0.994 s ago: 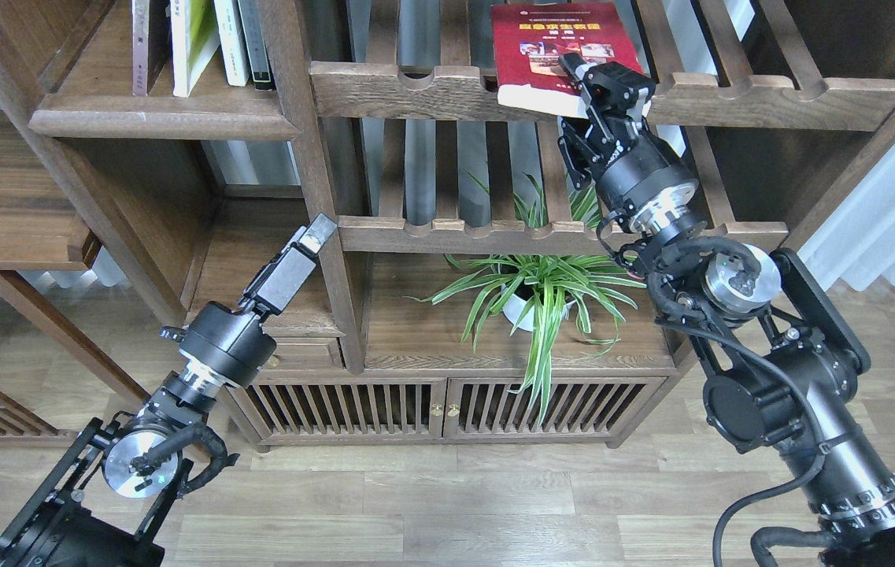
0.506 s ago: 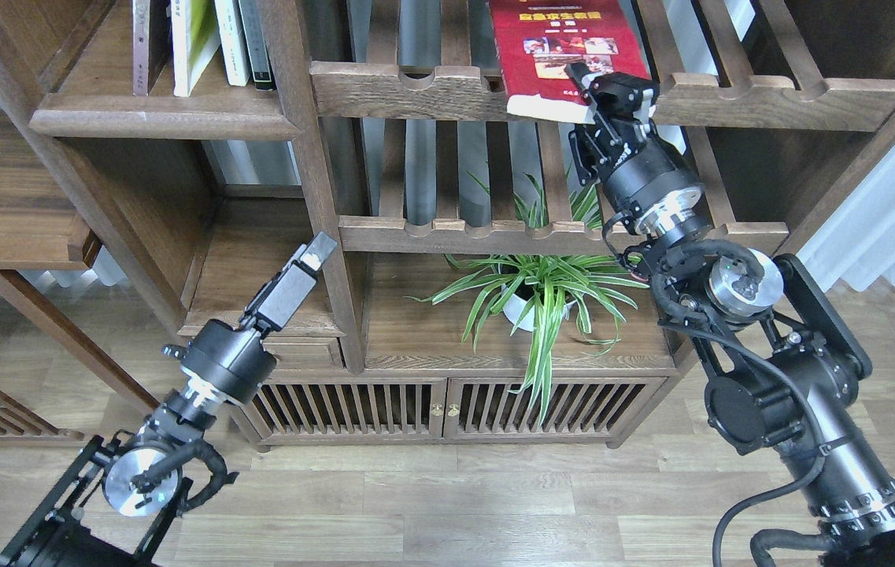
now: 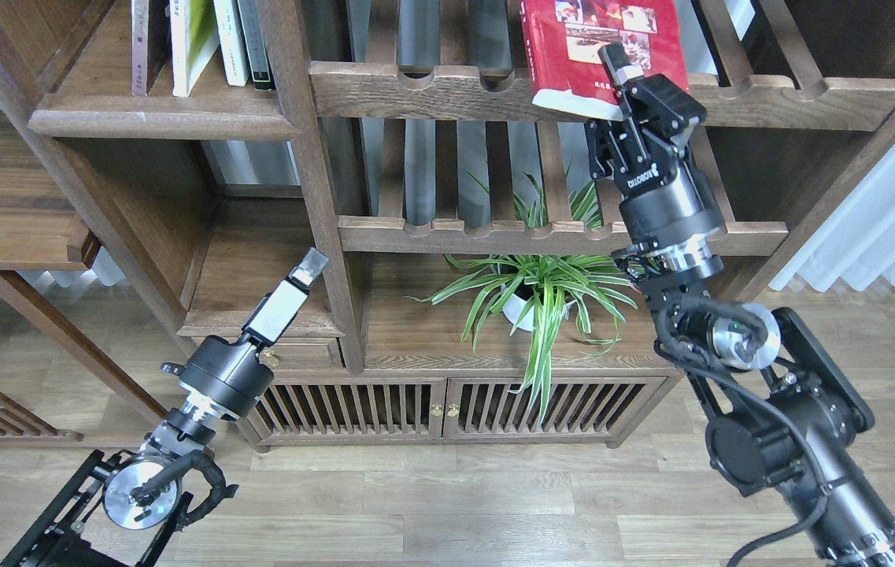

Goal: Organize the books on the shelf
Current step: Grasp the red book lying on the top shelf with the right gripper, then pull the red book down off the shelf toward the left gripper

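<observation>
My right gripper (image 3: 614, 88) is shut on the lower edge of the bright red book (image 3: 597, 47) and holds it tilted over the notched front rail of the upper slatted rack (image 3: 431, 88); the book's top is cut off by the view's edge. A maroon book (image 3: 144, 39) and a yellow-green book (image 3: 192, 38) stand upright on the solid dark-brown shelf (image 3: 156, 123) at upper left. My left gripper (image 3: 310, 266) is low, in front of the bookcase's upright post, far below that shelf. Its fingers look pressed together and hold nothing.
Thin white-spined (image 3: 231, 39) and dark-spined (image 3: 256, 43) books stand right of the yellow-green one. A second slatted rack (image 3: 494, 235) lies below the first. A potted spider plant (image 3: 541, 295) stands under it on the cabinet top (image 3: 431, 346). White curtains (image 3: 888, 220) hang at right.
My right gripper has carried the red book up and to the right, so less of its cover shows. My left gripper has sunk lower and slightly left.
</observation>
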